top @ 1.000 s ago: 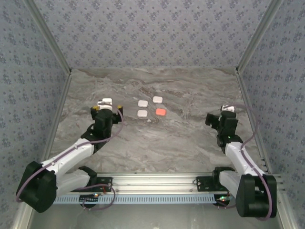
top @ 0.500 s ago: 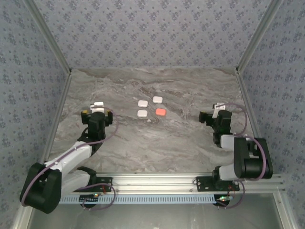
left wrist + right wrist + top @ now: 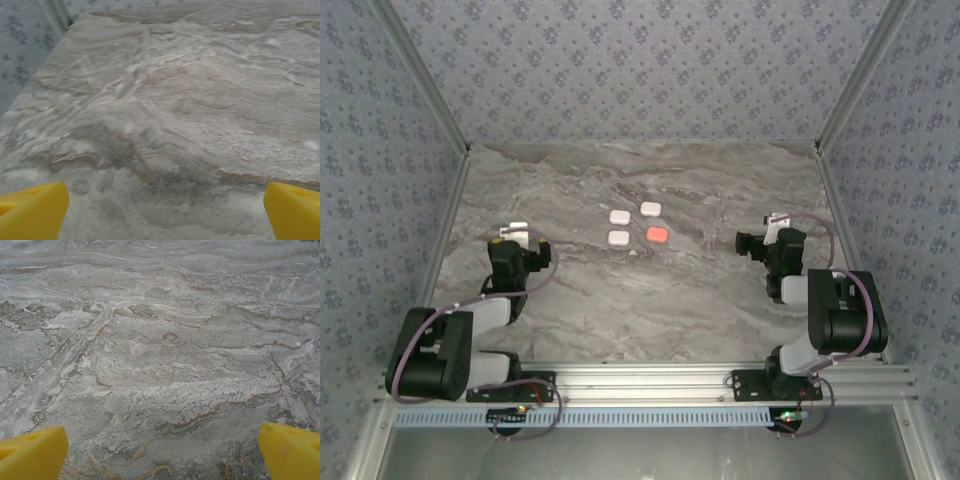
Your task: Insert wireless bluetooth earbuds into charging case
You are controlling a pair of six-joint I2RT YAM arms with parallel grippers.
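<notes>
2 grippers gaped empty; cases (image 3: pixel 618 238) lay 3 o'clock of the nearer left gripper (image 3: pixel 517 232), 9 o'clock of the right gripper (image 3: pixel 778 222); a speck (image 3: pixel 633 253) beside them was possibly an earbud.

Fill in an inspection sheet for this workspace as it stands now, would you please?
Surface: marbled table, no spills seen.
Job's things: three white cases and one orange-red case sit grouped mid-table, apart from one another. A white speck beside them may be an earbud, but it is too small to tell.
Clutter: nothing seen.
Grippers: left gripper and right gripper are both open and empty, over bare table either side of the cases.
Cables: purple cables loop along both arms; thin wires hang at the base rail.
Surroundings: blue patterned walls, metal frame posts.
</notes>
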